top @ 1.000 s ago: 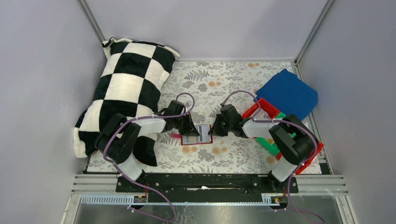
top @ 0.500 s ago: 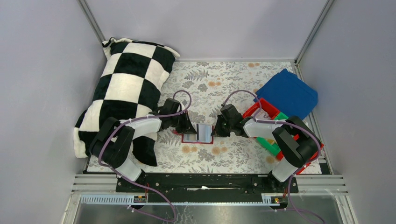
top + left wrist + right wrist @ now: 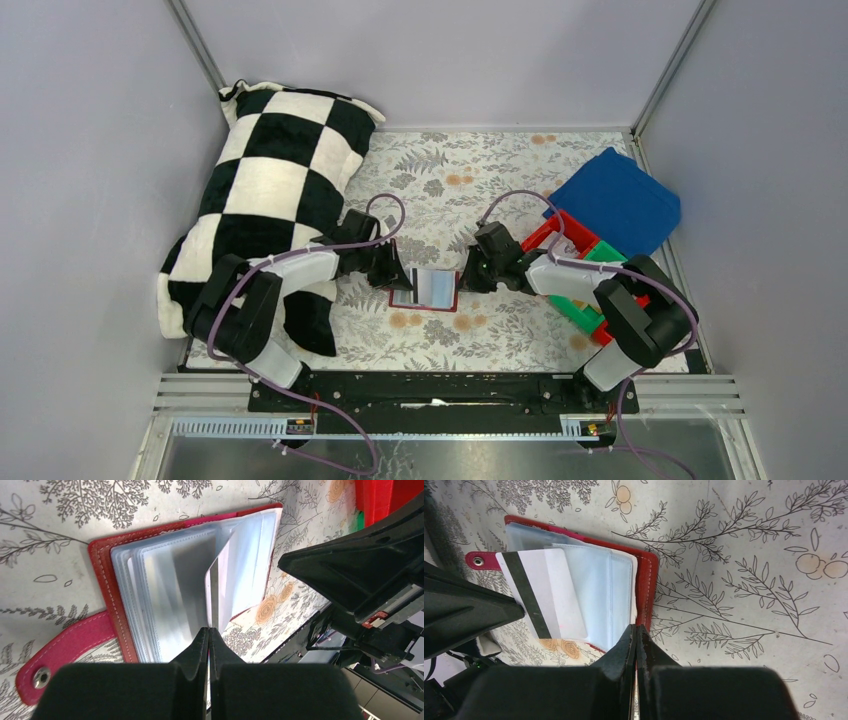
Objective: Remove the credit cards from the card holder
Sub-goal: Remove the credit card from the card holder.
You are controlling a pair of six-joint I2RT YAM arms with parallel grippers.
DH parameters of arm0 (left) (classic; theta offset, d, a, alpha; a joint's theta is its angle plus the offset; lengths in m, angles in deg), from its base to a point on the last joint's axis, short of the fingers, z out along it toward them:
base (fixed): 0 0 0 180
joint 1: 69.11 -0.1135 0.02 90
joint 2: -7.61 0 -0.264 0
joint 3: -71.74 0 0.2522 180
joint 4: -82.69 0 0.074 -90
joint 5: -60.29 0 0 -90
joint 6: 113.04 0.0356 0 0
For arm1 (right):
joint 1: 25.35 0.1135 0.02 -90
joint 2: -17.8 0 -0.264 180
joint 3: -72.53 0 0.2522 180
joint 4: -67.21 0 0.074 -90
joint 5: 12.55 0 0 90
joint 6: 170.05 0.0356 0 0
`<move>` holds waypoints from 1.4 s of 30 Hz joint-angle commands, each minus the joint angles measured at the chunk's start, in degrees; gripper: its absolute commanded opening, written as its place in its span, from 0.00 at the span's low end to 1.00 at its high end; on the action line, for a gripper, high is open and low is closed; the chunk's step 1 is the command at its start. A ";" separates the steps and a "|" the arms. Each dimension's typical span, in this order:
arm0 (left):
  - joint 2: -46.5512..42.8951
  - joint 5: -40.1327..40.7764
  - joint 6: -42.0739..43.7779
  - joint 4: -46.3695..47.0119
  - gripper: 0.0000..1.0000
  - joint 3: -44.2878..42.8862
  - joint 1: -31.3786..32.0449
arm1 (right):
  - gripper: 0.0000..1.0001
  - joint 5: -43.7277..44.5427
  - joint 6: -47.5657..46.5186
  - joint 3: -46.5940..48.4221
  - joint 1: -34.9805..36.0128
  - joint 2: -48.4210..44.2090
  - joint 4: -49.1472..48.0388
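The dark-red card holder [image 3: 440, 291] lies open on the floral table cover between my two grippers. In the left wrist view its clear sleeves [image 3: 170, 595] and snap tab [image 3: 65, 655] show. My left gripper [image 3: 209, 632] is shut on a pale credit card [image 3: 215, 595] seen edge-on. In the right wrist view that card [image 3: 541, 595] is white with a dark stripe and sticks partly out of a sleeve to the left. My right gripper [image 3: 635, 630] is shut on the card holder's [image 3: 646, 580] red edge. In the top view the left gripper [image 3: 402, 282] and right gripper [image 3: 466, 278] flank it.
A black-and-white checked pillow [image 3: 270, 190] lies at the left. A red bin [image 3: 565, 235] with green pieces and a blue cloth [image 3: 615, 200] are at the right, behind my right arm. Grey walls close in the table.
My left gripper has drawn back to the left with the card, and the card has slid further out of its sleeve. The right gripper and card holder have shifted slightly right.
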 commanded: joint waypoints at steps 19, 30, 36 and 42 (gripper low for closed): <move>-3.55 -6.20 8.22 -8.83 0.00 -4.32 -3.49 | 0.50 -16.10 7.22 0.21 0.39 3.21 -22.08; -1.30 -5.50 8.69 -9.49 0.00 -4.02 -6.14 | 0.55 -18.96 10.79 -0.95 0.37 9.15 -29.35; 0.51 -4.40 8.20 -9.41 0.00 -3.81 -6.31 | 0.55 -21.24 13.35 -1.44 0.47 12.54 -34.87; 1.41 -5.76 6.72 -8.14 0.00 -3.87 -6.65 | 0.54 -22.20 14.65 -1.75 0.47 14.48 -36.91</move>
